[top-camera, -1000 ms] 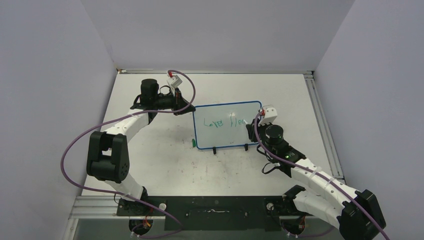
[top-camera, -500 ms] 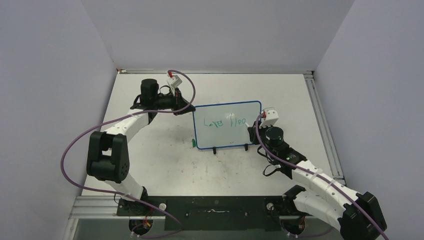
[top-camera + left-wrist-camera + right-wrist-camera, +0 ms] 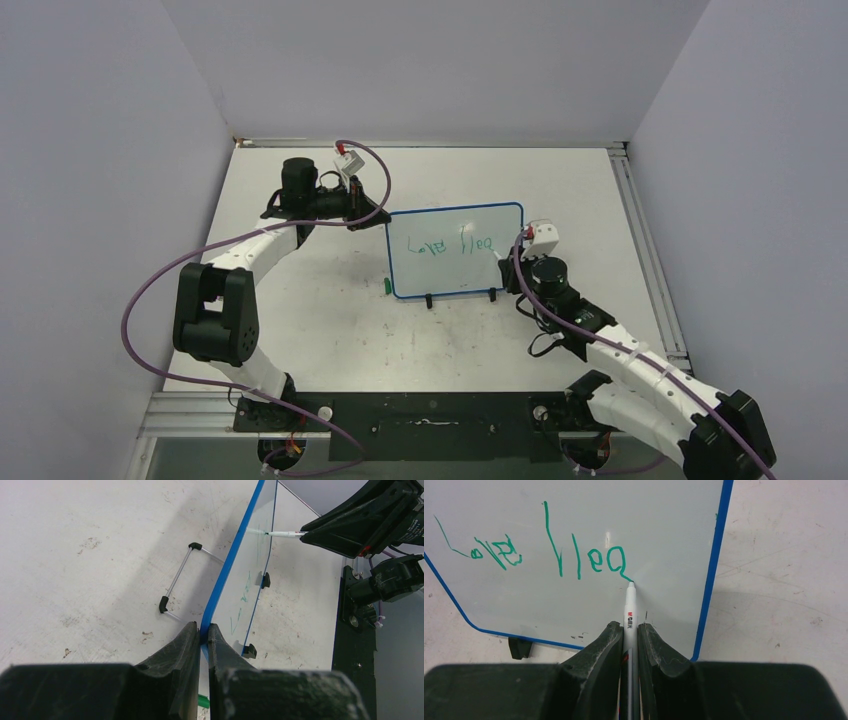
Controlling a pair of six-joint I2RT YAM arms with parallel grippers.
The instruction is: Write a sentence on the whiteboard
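Observation:
The whiteboard (image 3: pixel 455 275) stands upright mid-table on small black feet (image 3: pixel 429 299), its blue rim pinched at the left corner by my left gripper (image 3: pixel 378 215), which is shut on that edge (image 3: pixel 202 627). Green marker words (image 3: pixel 450 243) run across it, reading roughly "Love Hea" (image 3: pixel 574 555). My right gripper (image 3: pixel 628 626) is shut on a white marker (image 3: pixel 630 610). The marker's tip touches the board at the tail of the last letter. The left wrist view shows the board (image 3: pixel 250 575) edge-on, with the marker (image 3: pixel 285 533) meeting it from the right.
A green marker cap (image 3: pixel 387 286) lies on the table by the board's lower left corner. A wire stand leg (image 3: pixel 175 582) sticks out behind the board. A metal rail (image 3: pixel 640 250) runs along the table's right edge; walls close in on three sides.
My right gripper has slid slightly down the board with the marker, adding to the last green letters. The left arm and the board have stayed still.

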